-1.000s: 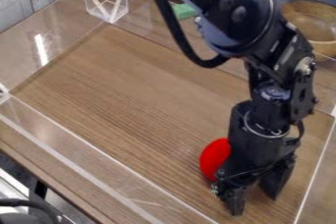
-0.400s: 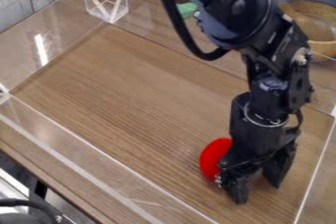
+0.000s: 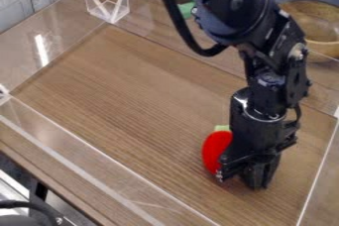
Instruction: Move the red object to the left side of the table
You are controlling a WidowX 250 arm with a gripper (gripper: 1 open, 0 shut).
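The red object [image 3: 213, 153] lies on the table [image 3: 119, 91] near its front right corner, matte and oval, with its right part hidden behind the fingers. My gripper [image 3: 248, 173] points straight down just to the right of it. The dark fingers [image 3: 260, 170] have come together on the red object's right side, with their tips down at the wood. The red object rests on the tabletop.
Low clear acrylic walls [image 3: 79, 156] border the tabletop. A clear bracket [image 3: 106, 7] stands at the back left. A round wooden bowl [image 3: 315, 17] sits at the back right, and a bit of green [image 3: 193, 12] shows behind the arm.
The fingers stood wide apart beside the red object and have now closed in on it. The hand has barely shifted.
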